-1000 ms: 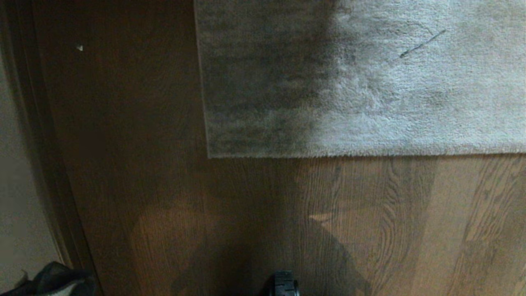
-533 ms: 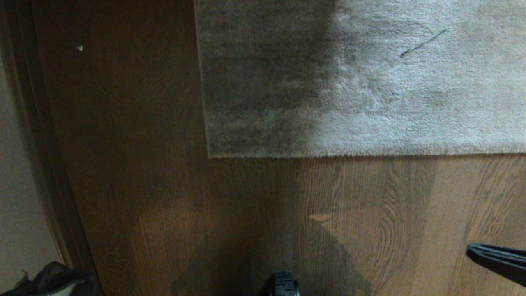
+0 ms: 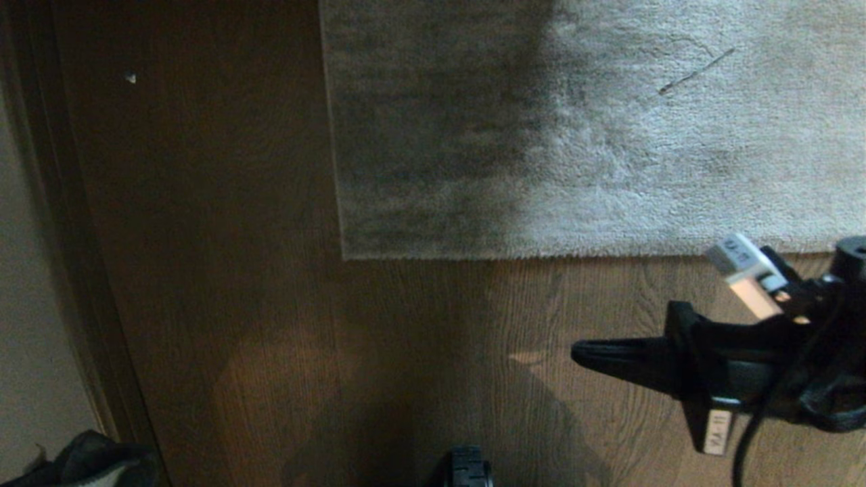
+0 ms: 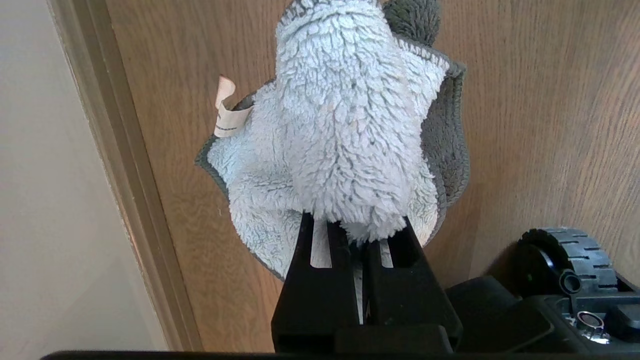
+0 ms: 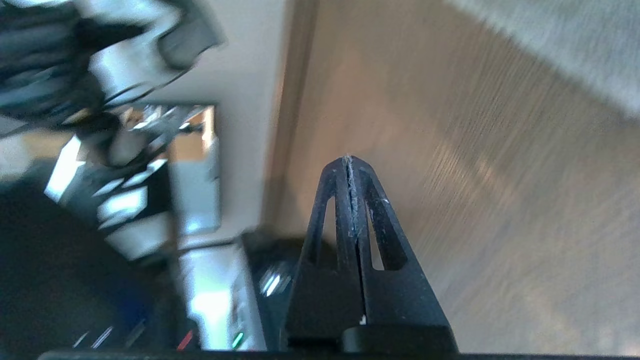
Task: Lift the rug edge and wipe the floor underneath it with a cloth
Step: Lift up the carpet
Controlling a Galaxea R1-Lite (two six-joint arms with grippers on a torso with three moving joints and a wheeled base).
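Black right gripper [image 3: 582, 353], jaws pressed together, empty, hovers over floor [image 3: 419, 352]. One rug [image 3: 609, 135] lies just beyond, its near edge running left-right; R arm's nearer. L gripper [image 4: 357, 235] by baseboard, clamped on one cloth [image 4: 345, 125].

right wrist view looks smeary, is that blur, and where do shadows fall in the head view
Right wrist view: yes, motion blur streaks the brown wood-grain plank floor and the clutter beside it, while the black right gripper, fingers shut, stays sharp. Head view: a dark shadow covers the left part of the light grey plush rug and the floor beside it. Left wrist view: evenly lit, with the pale grey-blue fluffy cloth crisp.
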